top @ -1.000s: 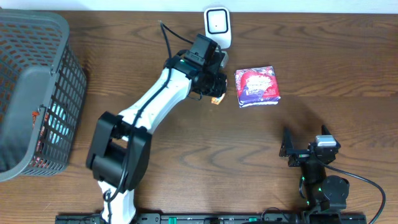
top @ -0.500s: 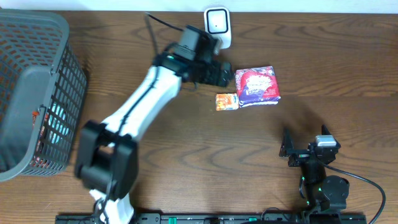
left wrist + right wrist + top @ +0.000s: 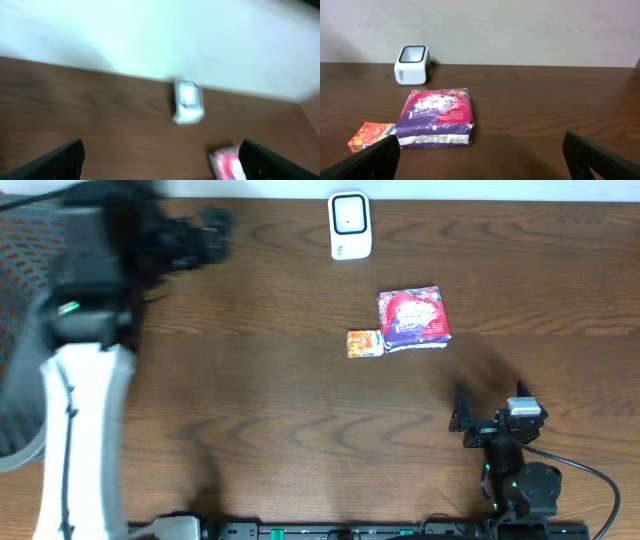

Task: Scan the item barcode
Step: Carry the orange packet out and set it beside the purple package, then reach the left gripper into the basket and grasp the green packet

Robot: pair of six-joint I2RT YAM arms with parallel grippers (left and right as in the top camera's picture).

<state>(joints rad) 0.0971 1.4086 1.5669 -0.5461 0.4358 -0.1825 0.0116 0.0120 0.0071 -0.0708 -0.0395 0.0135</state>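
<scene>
I've got a dark wood table (image 3: 290, 430), a gray mesh basket (image 3: 15, 395) at far left, partly hidden & blurred, and a pale wall (image 3: 530, 30) at the back.

A: We have bare table (image 3: 250, 410) all across the middle and near side. From our right gripper (image 3: 482, 157) straight ahead, nothing stands before the packets.

B: We see the purple packet (image 3: 413, 320) and the small orange packet (image 3: 365, 343) lying tight together, no gap to slip between; room lies all round the pair.

A: The scanner (image 3: 350, 225) stands well apart at the far edge, clear wood either side.

B: Far left is our jam: the left arm (image 3: 85, 400), blurred, looms over the basket (image 3: 12, 420).
</scene>
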